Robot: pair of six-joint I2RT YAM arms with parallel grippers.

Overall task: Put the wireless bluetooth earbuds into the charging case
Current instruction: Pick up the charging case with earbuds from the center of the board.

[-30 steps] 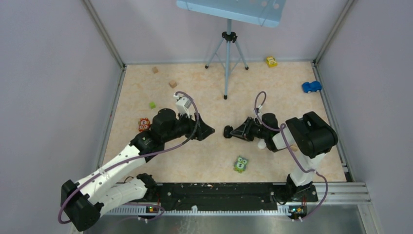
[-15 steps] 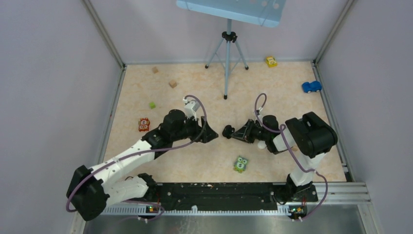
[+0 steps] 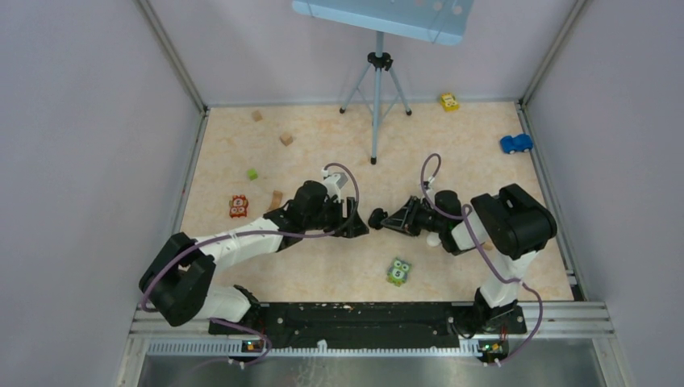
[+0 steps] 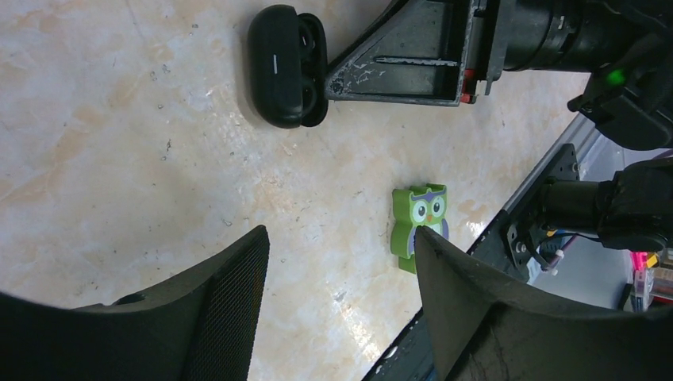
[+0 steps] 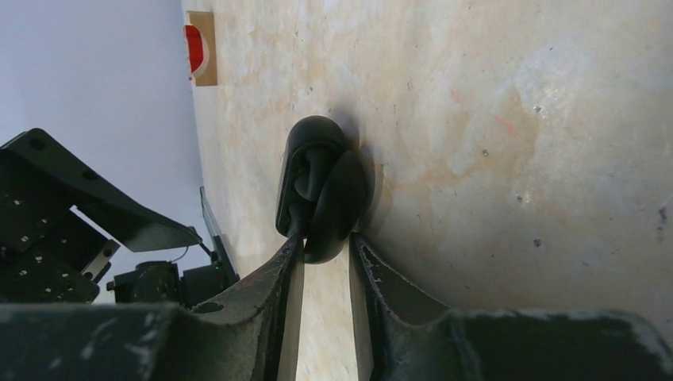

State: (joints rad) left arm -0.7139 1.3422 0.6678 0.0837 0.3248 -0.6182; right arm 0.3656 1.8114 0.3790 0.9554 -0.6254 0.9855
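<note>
Hardly any writing is showing. On the belly of the green owl block (image 3: 398, 272), which is lying near the charging case (image 3: 377, 218) on its near side, one dark character is sitting in a pale patch (it is reading like a 5 or an S, too small to settle). The orange owl block (image 3: 238, 205), well off to the left of the case, is carrying similar small marks that are blurring out. In the left wrist view the case's lid is bearing only a short pale dash, no letters, and the green owl is showing just its face.
</note>
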